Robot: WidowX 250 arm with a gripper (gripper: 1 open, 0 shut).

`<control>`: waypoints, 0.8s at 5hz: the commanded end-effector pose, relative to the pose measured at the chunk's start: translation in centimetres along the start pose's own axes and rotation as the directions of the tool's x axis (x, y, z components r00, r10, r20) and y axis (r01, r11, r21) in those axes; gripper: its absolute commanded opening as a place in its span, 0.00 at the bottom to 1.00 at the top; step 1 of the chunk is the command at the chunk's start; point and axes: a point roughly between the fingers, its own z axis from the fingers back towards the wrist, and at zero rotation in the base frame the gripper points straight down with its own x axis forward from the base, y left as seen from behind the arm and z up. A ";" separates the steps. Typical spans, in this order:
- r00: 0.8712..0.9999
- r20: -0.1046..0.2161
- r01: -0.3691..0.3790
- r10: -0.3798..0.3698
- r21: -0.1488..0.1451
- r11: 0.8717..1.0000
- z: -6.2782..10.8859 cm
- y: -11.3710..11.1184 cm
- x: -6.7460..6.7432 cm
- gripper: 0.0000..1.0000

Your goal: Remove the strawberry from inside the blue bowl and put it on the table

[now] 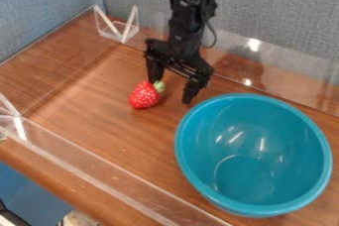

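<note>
Bowl has nothing in it. Strawberry lies on the table just left of the bowl, beside the gripper, whose jaws are spread wide, holding nothing.

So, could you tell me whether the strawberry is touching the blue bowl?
Apart: the camera view shows bare table between the strawberry and the blue bowl.

Arm all black, slim, built of stacked blocky segments. Thin dark cable loops off upper part near top edge. Wrist widens into flat black crossbar. Tool black: two short straight fingers below crossbar, tips squared. No markings or screws legible.
</note>
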 end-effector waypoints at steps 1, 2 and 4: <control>0.999 0.042 -0.023 0.023 0.000 1.000 1.0 0.9 1.2 1.00; 0.999 0.032 -0.021 0.021 -0.004 1.000 0.7 0.9 1.3 1.00; 0.999 0.030 -0.012 0.012 -0.008 1.000 1.1 0.6 1.0 0.00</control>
